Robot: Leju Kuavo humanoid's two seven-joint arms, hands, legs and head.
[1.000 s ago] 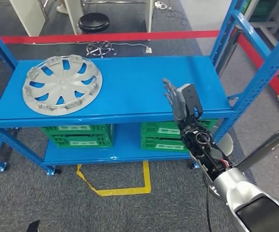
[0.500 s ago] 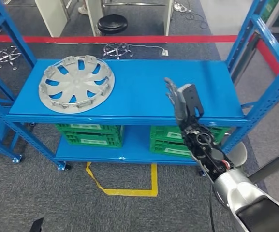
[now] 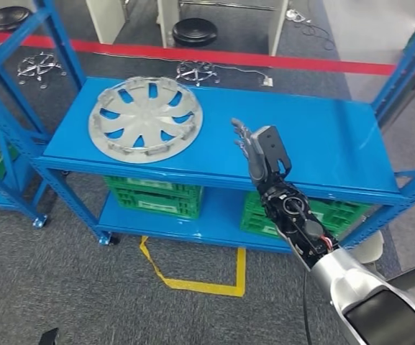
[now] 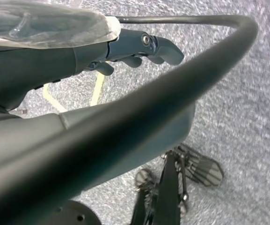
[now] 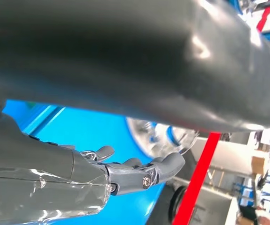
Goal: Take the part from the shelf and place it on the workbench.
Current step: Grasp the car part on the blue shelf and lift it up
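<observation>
Head view: approach step. Right hand raised at frame centre over shelf, fingers apart, holding nothing. Part (a wheel cover) flat at upper left, well apart. Next: reach across, grip rim. Left hand empty, fingers loosely extended.

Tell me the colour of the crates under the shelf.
Green crates, clearest in the head view.

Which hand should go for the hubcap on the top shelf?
Right, likely. The right hand is raised over the blue shelf, fingers apart and empty, beside the hubcap but apart from it. The left hand hangs over the carpet, holding nothing.
</observation>
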